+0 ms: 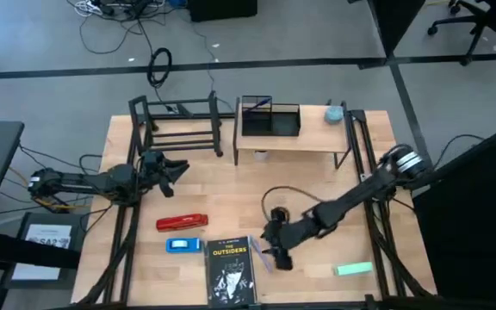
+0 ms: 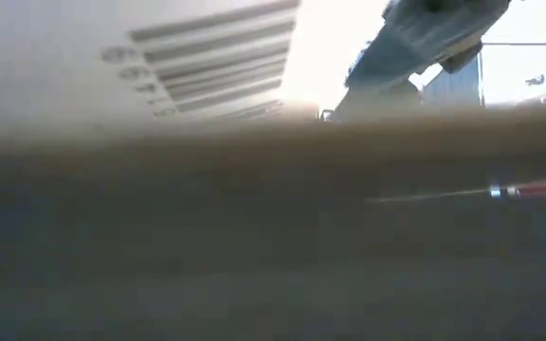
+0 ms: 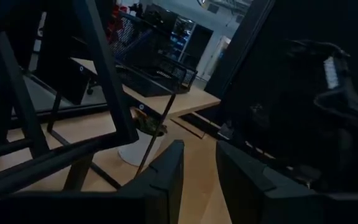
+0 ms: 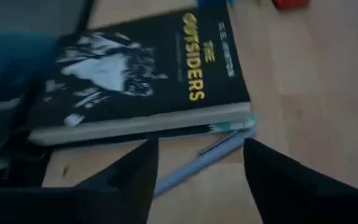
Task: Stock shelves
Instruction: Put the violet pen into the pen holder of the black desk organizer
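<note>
Wood counter (image 1: 317,185): light plank surface carrying every item listed below.
Black rack (image 1: 179,125): open tube-frame shelf unit, standing at the far left part of the counter; no goods on it.
Wood-top shelf (image 1: 293,142): light plank top on black legs, just right of the black rack at the far edge.
Mesh tray (image 1: 270,119): black wire organizer, resting on the wood-top shelf toward its left end.
Blue-grey object (image 1: 335,113): small, on the right end of the same shelf top; kind not clear.
Book (image 1: 231,269): black cover, yellow title "The Outsiders", lying flat at the near edge of the counter.
Pen (image 4: 197,158): pale blue, lying on the counter just beside the book's right edge.
Red stapler (image 1: 182,222): flat on the counter, left of centre, beyond the book.
Blue object (image 1: 182,245): small, just near of the red stapler, left of the book.
Green object (image 1: 353,269): pale flat piece, near right part of the counter.
Left gripper (image 3: 197,180): beside the near end of the black rack; jaws slightly parted, holding nothing.
Right gripper (image 4: 197,174): low over the counter at the book's right edge; jaws spread wide, one on each side of the pen, not closed on it.
</note>
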Tool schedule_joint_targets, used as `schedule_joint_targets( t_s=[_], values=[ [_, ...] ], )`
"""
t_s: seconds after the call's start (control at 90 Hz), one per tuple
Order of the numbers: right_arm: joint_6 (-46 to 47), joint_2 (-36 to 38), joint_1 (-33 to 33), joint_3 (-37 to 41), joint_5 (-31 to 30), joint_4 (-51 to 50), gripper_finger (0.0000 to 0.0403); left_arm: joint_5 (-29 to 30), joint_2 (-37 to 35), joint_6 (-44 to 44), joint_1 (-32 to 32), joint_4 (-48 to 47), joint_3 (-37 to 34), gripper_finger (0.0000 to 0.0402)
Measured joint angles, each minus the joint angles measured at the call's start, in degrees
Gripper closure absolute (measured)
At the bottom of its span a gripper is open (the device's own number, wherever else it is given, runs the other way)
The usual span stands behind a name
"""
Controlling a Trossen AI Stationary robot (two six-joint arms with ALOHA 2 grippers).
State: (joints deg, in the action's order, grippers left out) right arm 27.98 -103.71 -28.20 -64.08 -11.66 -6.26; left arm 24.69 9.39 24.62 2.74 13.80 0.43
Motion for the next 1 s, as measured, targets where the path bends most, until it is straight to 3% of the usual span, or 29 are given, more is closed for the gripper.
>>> schedule_joint_targets(
  t_s=[0.144,0.322,0.567,0.789,1.0],
  values=[
    [4.10,-8.73,-1.86,-9.15,-3.45,-7.97,0.0182,0.12,0.00,0.74,0.00,-0.03,-0.02,0.0326],
    [9.04,-14.90,-3.72,-17.26,-6.59,-18.32,0.0210,0.13,0.00,1.22,0.00,-0.09,0.00,0.0326],
    [13.81,-16.71,-4.42,-17.13,-7.59,-22.89,0.0250,0.14,0.01,1.26,0.00,-0.88,-0.01,0.0326],
    [17.48,-15.67,-3.70,-17.18,-10.88,-35.89,0.0271,0.13,0.47,2.55,0.00,-2.65,-0.01,0.0326],
    [7.44,-14.06,-4.24,-16.73,-15.10,-36.99,0.0275,-0.42,1.27,3.07,0.00,-3.05,0.00,0.0326]
  ],
)
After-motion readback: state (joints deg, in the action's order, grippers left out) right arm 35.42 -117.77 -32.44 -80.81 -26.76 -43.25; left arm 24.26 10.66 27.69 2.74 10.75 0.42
